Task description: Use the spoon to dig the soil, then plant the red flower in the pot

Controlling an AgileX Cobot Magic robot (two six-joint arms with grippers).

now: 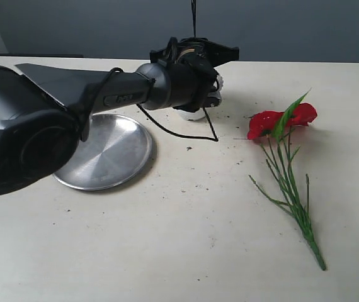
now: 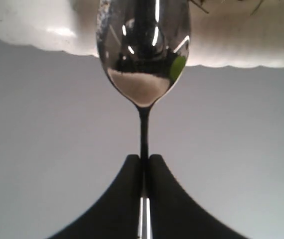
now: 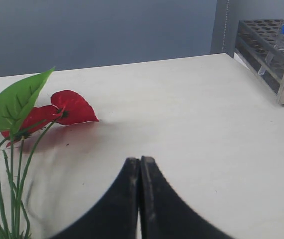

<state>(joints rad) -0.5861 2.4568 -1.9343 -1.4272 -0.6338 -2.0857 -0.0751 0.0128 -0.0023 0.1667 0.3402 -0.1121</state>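
Clamping spoon point(image 2: 143, 55) by its thin handle in left tool point(image 2: 143, 160), bowl up at the wavy rim of pot point(image 2: 32, 30). Hovering right tool point(image 3: 140, 167) over table point(image 1: 186, 245), jaws pressed together, empty. Seeing red flower point(image 1: 264, 123) flat on table, right of pot, well apart; steel plate point(image 1: 107, 151) left of pot.

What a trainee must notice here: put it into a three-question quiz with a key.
1. True or false: the left hand is shut on the spoon by its handle.
2. The red flower is: A planted upright; B lying on the table; C carried in the air.
3. What does the right hand hold?
Key: 1 true; 2 B; 3 nothing, it is shut and empty.
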